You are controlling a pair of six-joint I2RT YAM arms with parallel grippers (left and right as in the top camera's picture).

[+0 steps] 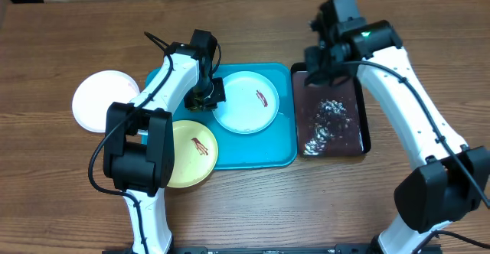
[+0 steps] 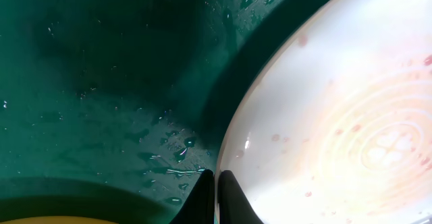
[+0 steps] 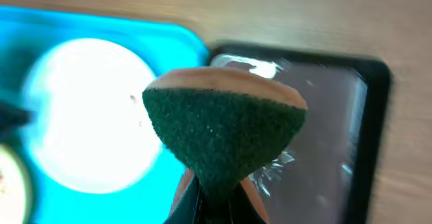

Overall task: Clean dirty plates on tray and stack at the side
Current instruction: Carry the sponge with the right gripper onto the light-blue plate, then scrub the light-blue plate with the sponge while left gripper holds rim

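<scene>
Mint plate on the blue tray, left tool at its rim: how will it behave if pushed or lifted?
Likely slides easily: droplets wet the tray around the mint plate, whose surface looks glossy. Probably light and stiff: it looks like thin, shallow plastic. Lifted by one rim in the left tool, it may tilt or slip.

The tray (image 1: 264, 153) is bright blue-green. The pale mint plate (image 1: 241, 110) has a small red-brown smear. The yellow-green plate (image 1: 195, 166) has a brown smear too. The white plate (image 1: 102, 101) is plain. The black tray (image 1: 348, 93) has white specks. The sponge (image 3: 223, 133) is dark green with a tan top. The table (image 1: 46, 177) is brown wood with streaks.
</scene>
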